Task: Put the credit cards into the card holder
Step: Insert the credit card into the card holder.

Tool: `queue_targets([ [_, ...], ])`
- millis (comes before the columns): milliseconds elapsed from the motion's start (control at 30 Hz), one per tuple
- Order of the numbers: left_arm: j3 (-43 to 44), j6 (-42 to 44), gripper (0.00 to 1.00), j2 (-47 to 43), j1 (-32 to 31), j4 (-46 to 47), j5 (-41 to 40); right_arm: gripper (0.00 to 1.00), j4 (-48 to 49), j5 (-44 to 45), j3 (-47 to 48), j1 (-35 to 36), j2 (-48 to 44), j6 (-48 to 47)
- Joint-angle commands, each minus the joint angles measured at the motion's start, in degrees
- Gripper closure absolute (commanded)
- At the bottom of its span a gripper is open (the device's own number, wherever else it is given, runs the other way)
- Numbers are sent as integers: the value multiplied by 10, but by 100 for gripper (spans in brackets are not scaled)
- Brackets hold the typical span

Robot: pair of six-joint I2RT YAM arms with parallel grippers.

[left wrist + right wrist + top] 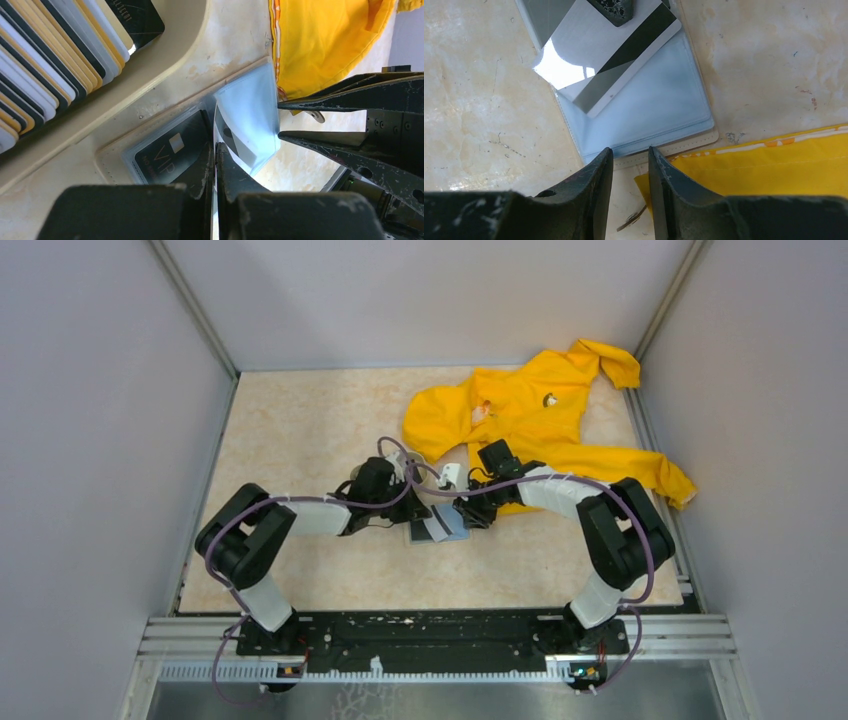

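- Near the middle of the table: a beige tray carrying a row of cards stood on edge. It shows clearly only in the left wrist view and seems to have no part in the step in hand.
- Left fingers: pressed together on the pale card, gripping it by one edge. The hold looks meant to leave the opposite end free to enter a pocket.
- Pale card: stripe side up and slanted across the holder's right-hand clear pocket. It lies over the pocket and is not yet inside it.
- Dark grey card: marked VIP and lodged in the left-hand pocket. This half of the task appears done.
- Card holder: open on the table between the two arms, with clear pockets and a beige stitched border.
- Right fingers: a narrow gap apart, tips at the holder's near edge on either side of the pocket rim. They are probably there to steady the holder or lift the pocket mouth. Whether they touch it cannot be told.
- Yellow garment: crumpled at the far right of the table, its hem just beside the holder and beneath the right fingers. It is not a thing of the task and is judged a snagging risk.
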Motion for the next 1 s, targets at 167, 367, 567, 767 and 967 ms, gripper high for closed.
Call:
queue_targets([
  [167, 7, 82, 96, 9, 11, -87, 10, 67, 18, -1, 25, 4, -1, 15],
  [367, 24, 102, 95, 28, 13, -93, 36, 66, 24, -1, 24, 4, 0, 24],
  [567, 39, 111, 94, 42, 15, -104, 49, 66, 27, -4, 24, 4, 3, 32],
  [767, 53, 111, 91, 60, 15, -111, 65, 65, 30, -1, 24, 4, 4, 34],
  [967, 68, 112, 91, 64, 17, -144, 65, 65, 36, 19, 20, 8, 11, 34],
])
